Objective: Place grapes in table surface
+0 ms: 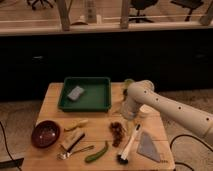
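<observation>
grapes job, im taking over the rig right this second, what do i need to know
Hand: at the middle of the table, just right of the green tray and behind the grapes. It is beside the grapes, not around them.
Grapes: lying on the wooden table, in front of the green tray and to the right of the green pepper.
Done: the grapes look to be on the table surface already.
Left: probably just lifting the arm clear and checking that the grapes sit free on the wood.
</observation>
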